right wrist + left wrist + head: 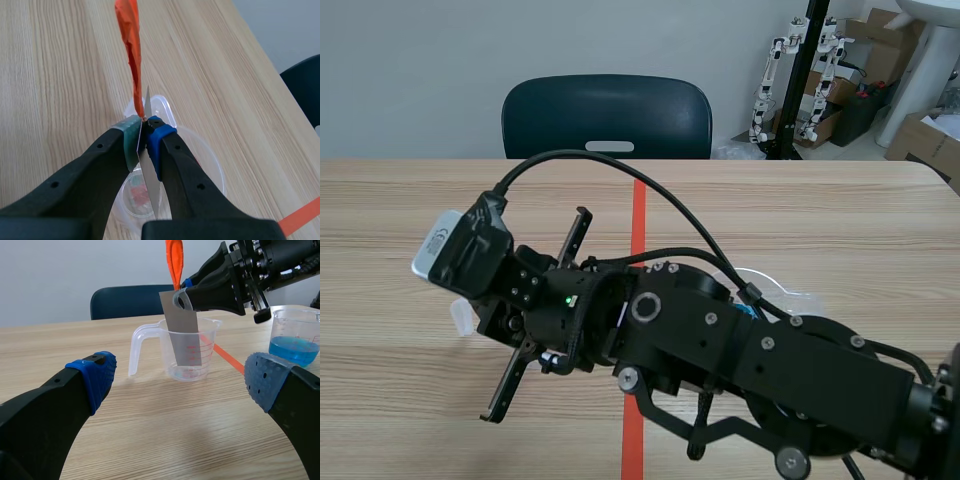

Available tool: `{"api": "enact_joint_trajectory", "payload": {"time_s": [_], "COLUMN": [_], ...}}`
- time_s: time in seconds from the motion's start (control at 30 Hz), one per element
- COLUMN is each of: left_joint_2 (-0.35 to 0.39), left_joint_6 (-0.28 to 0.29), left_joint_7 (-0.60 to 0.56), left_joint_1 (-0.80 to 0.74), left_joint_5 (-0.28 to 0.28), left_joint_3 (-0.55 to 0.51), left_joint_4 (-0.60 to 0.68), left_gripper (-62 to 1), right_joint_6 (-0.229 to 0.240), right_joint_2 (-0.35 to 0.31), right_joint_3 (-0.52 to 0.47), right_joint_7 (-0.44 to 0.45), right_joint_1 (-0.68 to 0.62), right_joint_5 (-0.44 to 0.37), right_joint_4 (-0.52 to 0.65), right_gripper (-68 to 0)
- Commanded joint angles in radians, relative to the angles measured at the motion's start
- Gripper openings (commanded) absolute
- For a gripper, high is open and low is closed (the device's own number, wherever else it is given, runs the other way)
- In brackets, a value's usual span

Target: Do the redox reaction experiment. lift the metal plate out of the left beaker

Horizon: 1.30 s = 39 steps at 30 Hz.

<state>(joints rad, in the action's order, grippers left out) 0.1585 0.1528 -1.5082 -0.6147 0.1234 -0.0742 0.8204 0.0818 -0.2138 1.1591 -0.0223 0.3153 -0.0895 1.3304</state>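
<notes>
Left of centre in the scene view, the right gripper [142, 137] pinches the top edge of the thin, stiff, likely light, slippery metal plate [185, 335], its lower end inside the clear beaker [212, 340], while the left gripper [182, 379] gapes empty.

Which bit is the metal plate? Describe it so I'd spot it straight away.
On the wooden table stands a clear beaker with a handle, beside a blue-filled beaker. Dipping into the clear beaker, held by the right pincer, is the plate: the only flat grey strip, with an orange tab on top.
</notes>
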Motion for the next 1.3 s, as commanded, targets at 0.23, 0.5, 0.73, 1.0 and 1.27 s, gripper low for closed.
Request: {"api": "enact_joint_trajectory", "payload": {"time_s": [0.23, 0.5, 0.73, 1.0, 1.27], "left_joint_2": [0.008, 0.008, 0.008, 0.008, 0.008], "left_joint_6": [0.0, 0.0, 0.0, 0.0, 0.0], "left_joint_7": [-0.013, -0.013, -0.013, -0.013, -0.013], "left_joint_1": [-0.003, -0.003, -0.003, -0.003, -0.003], "left_joint_5": [-0.007, -0.007, -0.007, -0.007, -0.007], "left_joint_3": [-0.004, -0.004, -0.004, -0.004, -0.004], "left_joint_4": [0.01, 0.01, 0.01, 0.01, 0.01], "left_gripper": [-6.9, -6.9, -6.9, -6.9, -6.9], "right_joint_6": [0.03, 0.042, 0.042, 0.043, 0.05], "right_joint_2": [-0.023, -0.038, -0.066, -0.08, -0.08], "right_joint_3": [-0.071, -0.088, -0.095, -0.143, -0.241], "right_joint_7": [-0.003, -0.05, -0.084, -0.182, -0.333], "right_joint_1": [0.014, 0.014, 0.014, 0.014, 0.014], "right_joint_5": [-0.222, -0.24, -0.248, -0.306, -0.465], "right_joint_4": [0.018, 0.084, 0.18, 0.272, 0.383], "right_gripper": [-66.9, -66.9, -66.9, -66.9, -66.9]}}
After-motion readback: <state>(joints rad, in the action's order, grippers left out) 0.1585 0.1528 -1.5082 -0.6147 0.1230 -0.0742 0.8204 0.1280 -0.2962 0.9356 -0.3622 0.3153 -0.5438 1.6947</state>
